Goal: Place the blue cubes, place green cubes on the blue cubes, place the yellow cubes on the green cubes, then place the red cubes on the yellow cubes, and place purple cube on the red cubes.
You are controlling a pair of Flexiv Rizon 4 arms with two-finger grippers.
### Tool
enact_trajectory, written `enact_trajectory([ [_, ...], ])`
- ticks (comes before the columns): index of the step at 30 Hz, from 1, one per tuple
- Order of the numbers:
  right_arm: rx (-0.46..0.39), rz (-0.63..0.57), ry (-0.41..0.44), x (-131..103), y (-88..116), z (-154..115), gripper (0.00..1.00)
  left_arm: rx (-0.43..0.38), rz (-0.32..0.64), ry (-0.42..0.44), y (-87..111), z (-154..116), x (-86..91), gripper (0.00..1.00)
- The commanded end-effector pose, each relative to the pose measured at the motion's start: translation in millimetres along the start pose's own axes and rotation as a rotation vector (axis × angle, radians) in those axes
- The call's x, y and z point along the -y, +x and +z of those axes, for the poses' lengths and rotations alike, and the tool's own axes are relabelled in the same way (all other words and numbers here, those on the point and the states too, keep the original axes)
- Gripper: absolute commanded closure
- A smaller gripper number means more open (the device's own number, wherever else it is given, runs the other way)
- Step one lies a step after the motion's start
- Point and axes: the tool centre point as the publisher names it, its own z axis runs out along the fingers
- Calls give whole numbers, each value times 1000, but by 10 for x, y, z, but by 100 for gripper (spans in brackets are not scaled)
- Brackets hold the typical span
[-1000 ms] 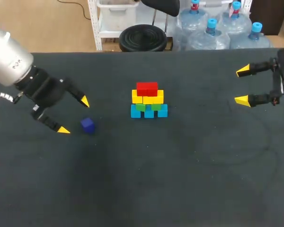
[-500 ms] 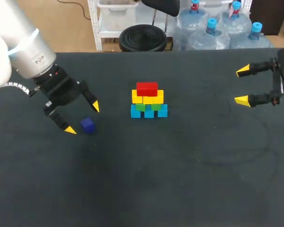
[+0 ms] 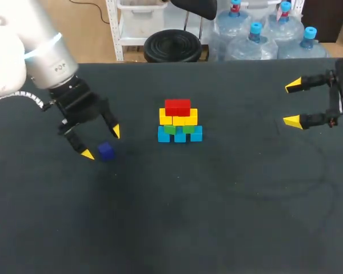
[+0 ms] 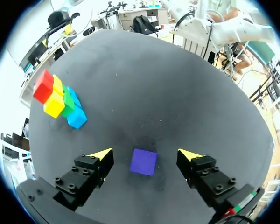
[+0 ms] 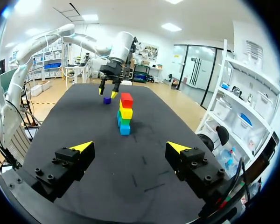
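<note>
Left gripper (image 3: pixel 102 142) spread wide around purple cube (image 4: pixel 143 162), nothing grasped.
Cube lies flat between the yellow tips, touching neither, well apart from the four-layer stack (image 3: pixel 180 121); right gripper (image 3: pixel 292 103) spread, empty.

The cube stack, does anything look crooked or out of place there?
Nothing stands out. The cube stack stands in even layers, red on top. The purple cube lies apart on the table at the open left gripper, not placed yet.
</note>
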Motion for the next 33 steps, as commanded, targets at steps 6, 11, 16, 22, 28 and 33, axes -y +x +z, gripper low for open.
enact_trajectory([
  [6, 1, -1, 0, 4, 3, 10, 0, -3, -17, 103, 72, 100, -45, 15],
  [11, 1, -1, 0, 4, 3, 10, 0, -2, -22, 115, 102, 123, -33, 18],
  [16, 1, -1, 0, 4, 3, 10, 0, -6, -19, 128, 135, 120, -28, 25],
  [22, 1, -1, 0, 4, 3, 10, 0, -12, -15, 136, 149, 114, -30, 50],
  [28, 1, -1, 0, 4, 3, 10, 0, -15, -16, 140, 139, 129, -37, 64],
  [33, 1, -1, 0, 4, 3, 10, 0, -15, -30, 132, 117, 125, -36, 100],
])
